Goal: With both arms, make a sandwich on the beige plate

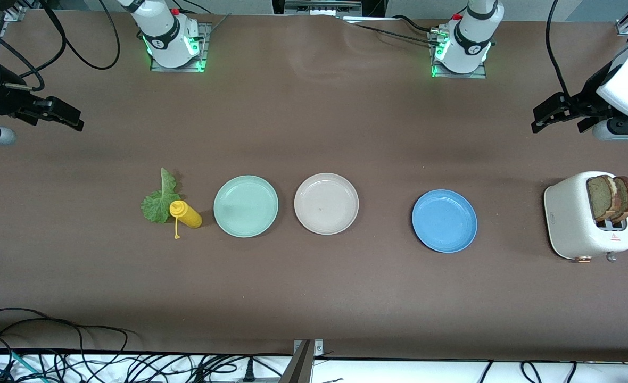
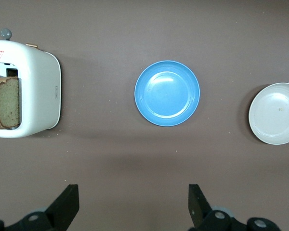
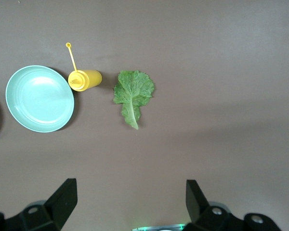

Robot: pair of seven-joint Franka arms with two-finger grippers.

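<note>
Black fingers [image 2: 67,204] of the left gripper [image 1: 551,118] spread wide over bare table near the toaster [image 1: 575,226] holding two bread slices [image 1: 611,198]. Right gripper [image 1: 64,116] likewise gapes, empty. Beige plate [image 1: 326,204] sits empty between mint plate [image 1: 246,206] and blue plate [image 1: 444,221]; lettuce leaf [image 1: 158,202] lies beside the yellow bottle [image 1: 186,214].

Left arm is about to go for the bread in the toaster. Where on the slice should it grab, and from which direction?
Come straight down from above and pinch the exposed top of one bread slice across its flat faces. Both slices stand upright in the slots of the toaster, so only their upper halves are free; the body blocks any sideways approach.
</note>
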